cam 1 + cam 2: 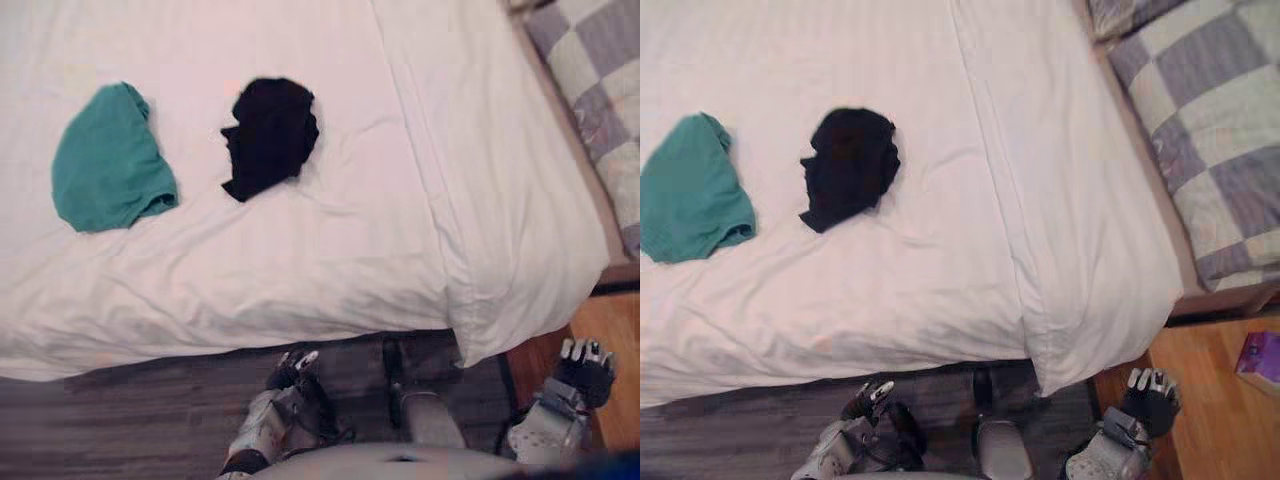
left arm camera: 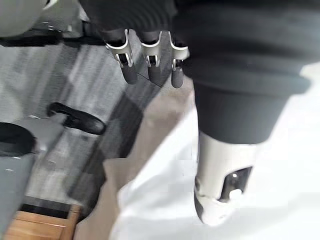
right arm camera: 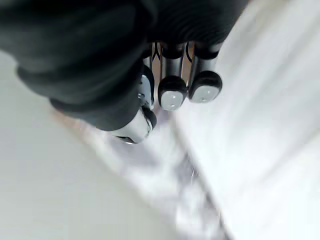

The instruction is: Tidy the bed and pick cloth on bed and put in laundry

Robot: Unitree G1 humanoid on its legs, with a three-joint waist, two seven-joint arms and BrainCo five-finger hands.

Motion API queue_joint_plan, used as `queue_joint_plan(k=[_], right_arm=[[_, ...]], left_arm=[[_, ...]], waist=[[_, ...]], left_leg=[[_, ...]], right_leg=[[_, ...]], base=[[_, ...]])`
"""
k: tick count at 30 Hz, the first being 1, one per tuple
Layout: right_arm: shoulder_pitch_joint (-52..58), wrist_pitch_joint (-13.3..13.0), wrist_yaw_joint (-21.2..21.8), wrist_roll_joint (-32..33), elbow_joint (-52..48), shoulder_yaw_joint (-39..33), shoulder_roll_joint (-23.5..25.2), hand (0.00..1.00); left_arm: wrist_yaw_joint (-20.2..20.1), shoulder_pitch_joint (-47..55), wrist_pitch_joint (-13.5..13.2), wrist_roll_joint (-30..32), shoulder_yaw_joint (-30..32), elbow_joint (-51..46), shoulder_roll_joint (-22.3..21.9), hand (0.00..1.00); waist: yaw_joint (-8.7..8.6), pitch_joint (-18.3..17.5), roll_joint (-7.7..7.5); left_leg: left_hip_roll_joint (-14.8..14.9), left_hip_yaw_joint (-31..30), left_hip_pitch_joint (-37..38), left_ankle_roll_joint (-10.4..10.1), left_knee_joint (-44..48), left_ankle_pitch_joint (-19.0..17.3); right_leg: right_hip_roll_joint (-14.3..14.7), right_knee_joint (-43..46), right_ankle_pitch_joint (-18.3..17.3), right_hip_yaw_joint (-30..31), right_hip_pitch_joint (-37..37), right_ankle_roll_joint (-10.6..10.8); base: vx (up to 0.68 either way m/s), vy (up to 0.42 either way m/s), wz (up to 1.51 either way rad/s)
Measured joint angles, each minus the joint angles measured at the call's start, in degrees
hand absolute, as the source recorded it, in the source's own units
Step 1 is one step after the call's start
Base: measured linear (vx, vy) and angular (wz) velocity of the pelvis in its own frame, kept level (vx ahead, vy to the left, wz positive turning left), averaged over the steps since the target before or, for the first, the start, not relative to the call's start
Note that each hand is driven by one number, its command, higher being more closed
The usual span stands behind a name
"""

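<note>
— Where do the robot's hands sit?

— The left hand (image 1: pixel 290 372) hangs low over the dark grey floor (image 1: pixel 130 420), just short of the bed's (image 1: pixel 300 290) near edge. Its fingers (image 2: pixel 150 62) are straight and slack, the thumb (image 2: pixel 220 195) stands apart from them, and nothing lies between them.

— And the other one?

— The right hand (image 1: pixel 585 372) is up beside the bed's near right corner, over the wooden floor (image 1: pixel 1210 420). Its fingers (image 3: pixel 172 90) are curled closed and it holds nothing either.

— So the cloths are on the bed?

— Yes, both lie on the white sheet, well back from the near edge and well apart from either hand. The black cloth (image 1: pixel 270 135) is bunched up near the middle of the sheet. The teal cloth (image 1: pixel 108 160) lies flatter, toward the bed's left edge, close to the black one but not touching it.

— Anything else around?

— A long fold runs up the sheet to the right of the black cloth. A grey-and-cream checked quilt (image 1: pixel 1210 130) lies past the bed's right edge, and a small purple thing (image 1: pixel 1262 362) rests on the wooden floor below it.
</note>
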Motion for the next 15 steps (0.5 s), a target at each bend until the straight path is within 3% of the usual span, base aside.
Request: queue_joint_plan(k=[3, 8, 10, 15], right_arm=[[0.8, 0.0, 1.6, -1.6, -2.2, 0.3, 0.0, 1.00], [-4.2, 0.6, 0.8, 3.1, -3.2, 1.9, 0.0, 1.00], [-8.8, 0.7, -1.8, 4.3, -3.2, 1.3, -0.5, 1.00], [-28.6, 0.7, -11.3, 5.4, -1.9, -0.3, -7.3, 1.00]], left_arm=[[0.0, 1.0, 0.2, 2.6, 1.7, 0.0, 0.0, 0.00], [-0.1, 1.3, 0.2, 4.8, 1.2, 1.2, 0.7, 0.00], [-0.1, 0.2, 0.4, 4.8, 0.5, 1.9, 0.7, 0.00], [-0.3, -6.0, 2.4, 2.9, -2.3, 1.8, -2.1, 0.00]], waist=[[0.70, -2.2, -0.57], [0.80, -2.7, -0.12], [0.85, -1.7, 0.87], [1.71, 6.8, 7.30]], left_leg=[[0.1, -0.2, 2.4, -0.3, -0.7, -0.2], [-0.5, -0.3, 1.5, -0.2, -0.2, -0.5], [-0.8, -0.4, -0.4, 0.0, 0.6, -0.6], [-3.1, -0.8, -7.9, 2.1, 2.3, 0.4]], right_leg=[[0.0, -0.9, -0.1, -0.7, 2.8, 0.0], [-0.7, -0.5, -0.2, -0.8, 1.8, 0.3], [-1.1, 0.8, -0.3, -0.7, -0.4, 0.5], [-3.7, 7.1, -0.8, 0.0, -10.2, 1.3]], base=[[0.05, 0.017, 0.08], [-0.02, 0.007, 0.01], [-0.08, 0.021, 0.02], [-0.13, 0.031, 0.09]])
